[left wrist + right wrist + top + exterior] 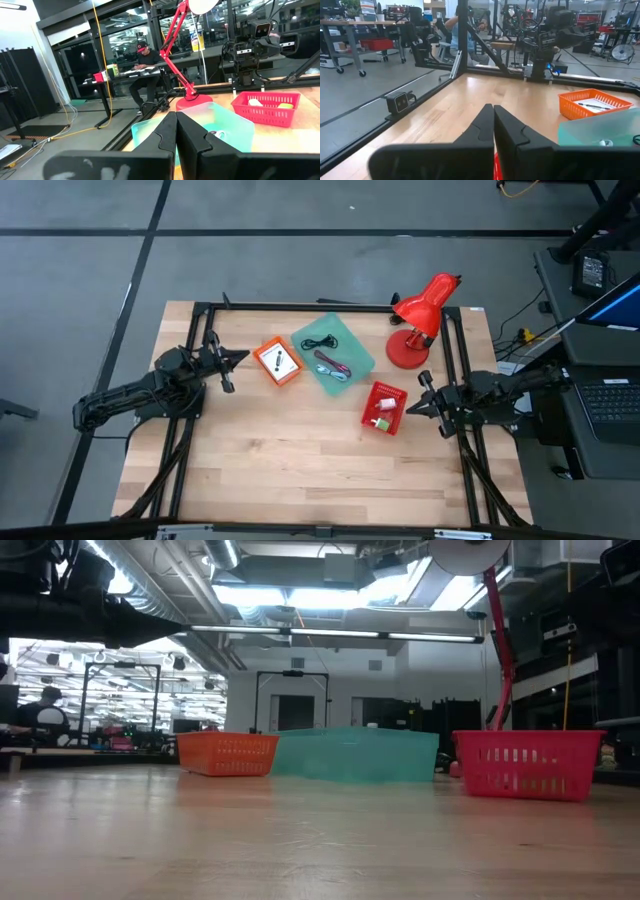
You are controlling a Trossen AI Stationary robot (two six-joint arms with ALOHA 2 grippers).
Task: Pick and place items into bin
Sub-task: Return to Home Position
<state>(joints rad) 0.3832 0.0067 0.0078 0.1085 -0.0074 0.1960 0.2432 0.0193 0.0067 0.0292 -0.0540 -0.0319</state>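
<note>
A black cable and a maroon cable are kept in the teal bin at the middle of the table. An orange bin with a white box is set just beside the teal bin, on the left arm's side. A red bin is set near its other side. The left gripper is parked beyond the orange bin, the right gripper beyond the red bin. Both pairs of fingers are pressed together, and nothing is held.
</note>
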